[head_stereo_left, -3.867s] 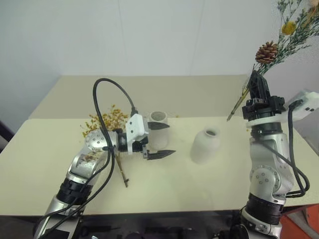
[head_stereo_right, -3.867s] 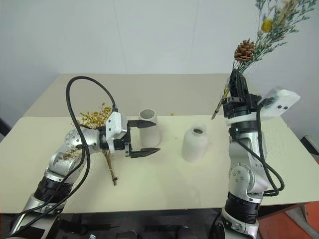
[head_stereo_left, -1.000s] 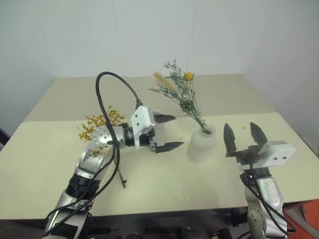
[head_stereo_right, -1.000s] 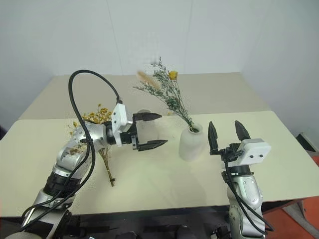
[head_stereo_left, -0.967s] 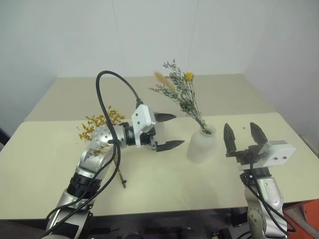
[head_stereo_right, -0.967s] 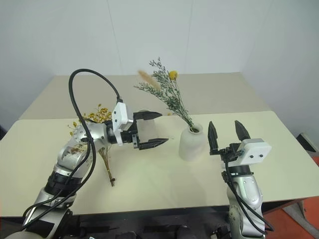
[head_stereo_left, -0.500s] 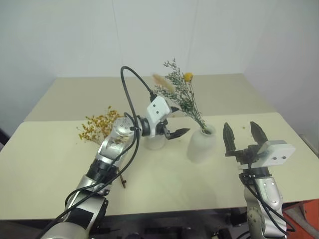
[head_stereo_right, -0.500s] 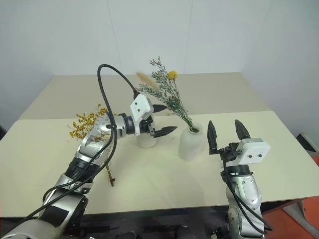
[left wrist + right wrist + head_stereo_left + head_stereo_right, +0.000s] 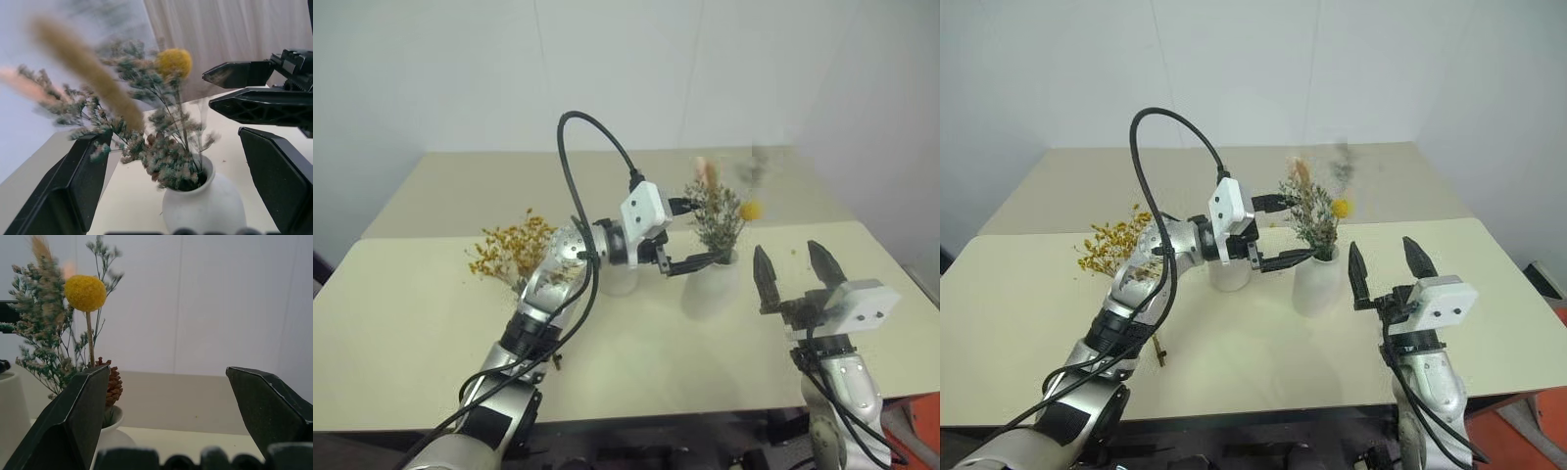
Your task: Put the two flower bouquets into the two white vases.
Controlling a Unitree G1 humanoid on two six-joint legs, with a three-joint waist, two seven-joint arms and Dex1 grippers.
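The left gripper [image 9: 1278, 232] reaches across with fingers spread either side of the grey-green bunch [image 9: 1315, 217], clasping nothing. That bunch stands roughly upright in the squat vase [image 9: 1313, 284]. The tall vase [image 9: 1230, 274] stands just beside it. The yellow spray [image 9: 1111, 245] lies flat on the table [image 9: 1263, 362], stems toward the robot. The right gripper [image 9: 1386, 266] hovers splayed and empty near the squat vase.

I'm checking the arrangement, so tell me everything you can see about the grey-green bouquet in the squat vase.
The grey-green bouquet stands with its stems down in the small mouth of the squat vase. It looks dried: bushy grey-green sprigs, a yellow ball on a thin stalk, a tan fuzzy spike, and a brown pinecone low at the vase's rim. The bunch is blurred, as if swaying. The left gripper is open with its fingers either side of the sprigs; whether they touch I cannot tell.
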